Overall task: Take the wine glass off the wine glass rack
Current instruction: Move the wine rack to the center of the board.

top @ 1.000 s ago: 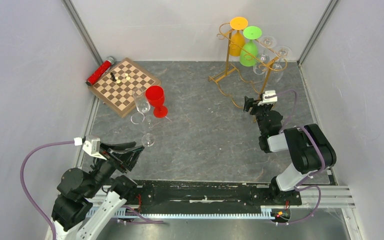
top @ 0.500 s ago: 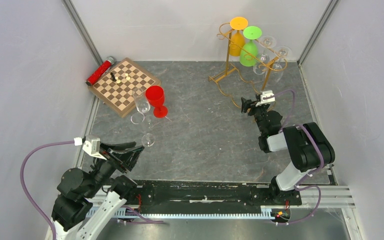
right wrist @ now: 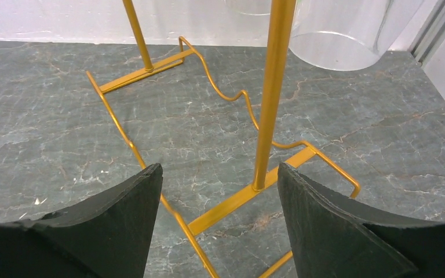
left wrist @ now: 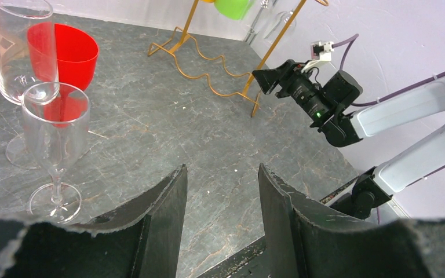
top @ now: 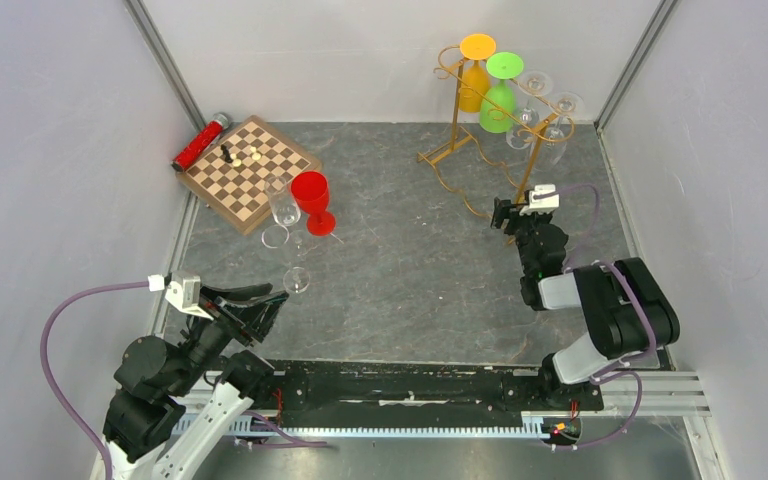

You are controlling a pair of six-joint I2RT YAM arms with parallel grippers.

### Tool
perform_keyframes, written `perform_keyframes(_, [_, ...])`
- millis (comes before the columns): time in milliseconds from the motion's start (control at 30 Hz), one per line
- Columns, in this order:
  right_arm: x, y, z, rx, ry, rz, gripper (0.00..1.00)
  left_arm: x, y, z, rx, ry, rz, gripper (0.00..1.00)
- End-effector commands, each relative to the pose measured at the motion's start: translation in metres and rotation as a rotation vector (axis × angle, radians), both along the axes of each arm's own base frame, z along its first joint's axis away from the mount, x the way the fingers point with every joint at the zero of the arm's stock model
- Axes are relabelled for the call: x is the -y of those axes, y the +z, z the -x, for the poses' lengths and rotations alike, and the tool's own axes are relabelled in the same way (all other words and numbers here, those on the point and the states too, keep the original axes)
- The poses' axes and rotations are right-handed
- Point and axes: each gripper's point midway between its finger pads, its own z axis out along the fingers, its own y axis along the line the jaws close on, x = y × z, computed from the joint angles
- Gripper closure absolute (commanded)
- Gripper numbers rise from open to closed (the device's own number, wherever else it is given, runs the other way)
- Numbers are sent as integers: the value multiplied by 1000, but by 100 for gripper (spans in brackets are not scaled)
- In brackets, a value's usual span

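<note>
Both left hand [left wrist: 221, 169] and right hand [right wrist: 219, 168] gape empty; glasses [right wrist: 336, 40] are cropped above the rack [right wrist: 271, 92].

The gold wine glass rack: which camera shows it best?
The top external view: the whole wine glass rack shows, hooks to base, with its hanging glasses. The left wrist view shows mainly the base and lower posts. The right wrist view shows just lower posts and base, close up.

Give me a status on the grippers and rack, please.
Right gripper open, empty, low at wine glass rack. Left gripper open, empty. Clear glasses hang above; its post dead ahead.
</note>
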Motion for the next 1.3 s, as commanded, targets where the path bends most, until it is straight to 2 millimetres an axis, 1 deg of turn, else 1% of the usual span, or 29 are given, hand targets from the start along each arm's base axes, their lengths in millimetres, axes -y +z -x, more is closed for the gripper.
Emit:
perform_keyframes(0, [6,4,-20,-7,-43,-38,24,-4,10,5,77,-3,-2,45])
perform_keyframes(133, [4,8,-34,6,-37,-50,25,-3,10,5,76,-3,-3,45])
perform_keyframes(267, [-1,7,-48,4,-19,-46,25,-4,10,4,73,1,-3,45])
perform_keyframes(500, [-11,9,-64,7,27,-26,25,-4,9,3,68,4,-7,45])
perform_keyframes(767, [-27,11,-69,22,114,-23,27,-3,9,2,67,4,-8,45])
perform_keyframes(867, [-35,11,-68,25,159,-26,27,-3,9,3,68,3,-8,45])
perform_keyframes(1100, [-45,11,-61,29,203,-44,28,-3,10,4,71,-1,-5,45])
perform_keyframes(1267, [-61,11,-56,31,247,-44,28,-4,10,4,73,1,-4,45])
